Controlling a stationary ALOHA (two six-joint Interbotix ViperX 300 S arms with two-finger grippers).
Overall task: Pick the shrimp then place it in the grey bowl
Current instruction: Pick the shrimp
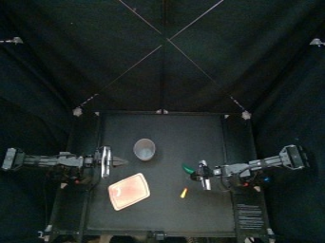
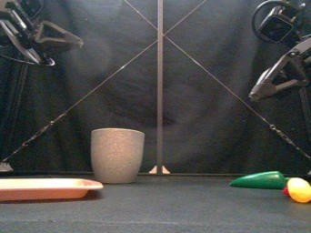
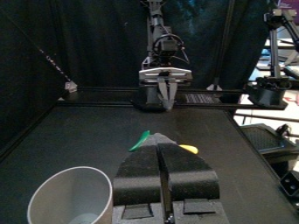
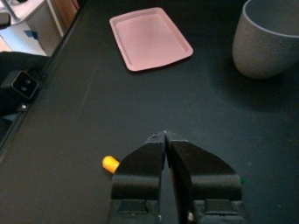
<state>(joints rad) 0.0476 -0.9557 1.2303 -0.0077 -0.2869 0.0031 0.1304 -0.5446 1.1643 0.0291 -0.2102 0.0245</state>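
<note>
Lying on the tabletop [image 1: 178,133] near the right gripper [image 4: 165,136], the yellow-orange shrimp [image 2: 297,189] appears light, stiff, slippery; pinch across its mid-body. Fingers of this and the left gripper [image 3: 165,144] are pressed together, empty.

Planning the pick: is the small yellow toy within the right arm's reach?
Probably yes: the yellow toy lies uncovered near the right gripper, with the green toy beside it, not over it. The shut jaws must open first.
</note>
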